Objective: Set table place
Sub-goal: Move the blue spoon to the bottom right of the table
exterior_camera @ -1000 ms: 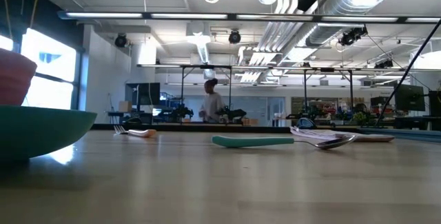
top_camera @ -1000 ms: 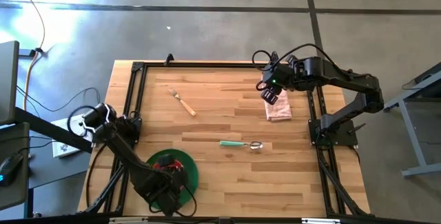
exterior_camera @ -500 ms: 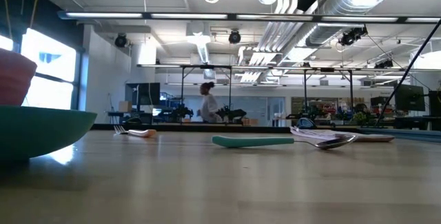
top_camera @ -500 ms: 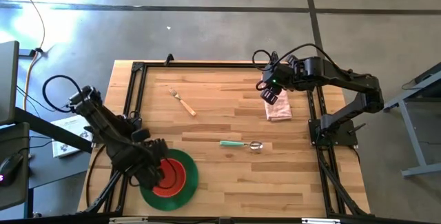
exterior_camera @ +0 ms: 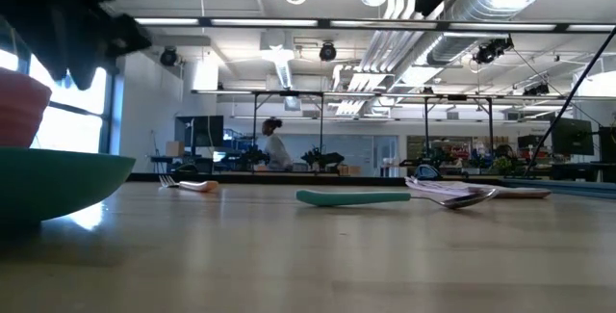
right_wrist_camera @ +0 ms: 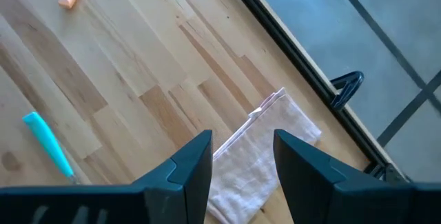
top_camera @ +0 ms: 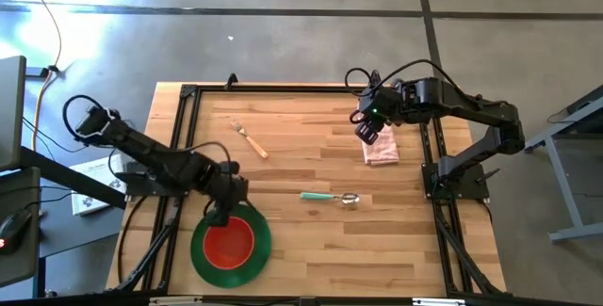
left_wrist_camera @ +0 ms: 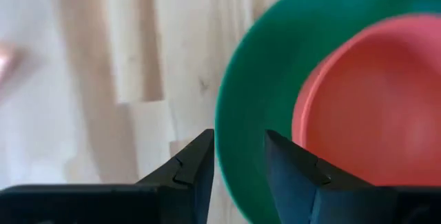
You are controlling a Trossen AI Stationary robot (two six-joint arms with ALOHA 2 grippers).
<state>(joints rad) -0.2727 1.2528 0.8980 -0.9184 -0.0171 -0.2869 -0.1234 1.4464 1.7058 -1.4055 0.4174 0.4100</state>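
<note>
On the table [top_camera: 311, 169], only the first piece seems to be set: a green plate [top_camera: 232, 243] with a red bowl [top_camera: 231, 241] inside it is placed at the near left, with the left gripper [top_camera: 220, 214] just above its far rim, jaws a little apart and holding nothing. The rest is still scattered (a fork [top_camera: 249, 137] far left, a teal-handled spoon [top_camera: 329, 197] in the middle, a folded napkin [top_camera: 381, 148] far right). The right gripper [top_camera: 368, 129] hangs over the napkin, fingers parted and empty, so most of the arranging is judged still undone.
</note>
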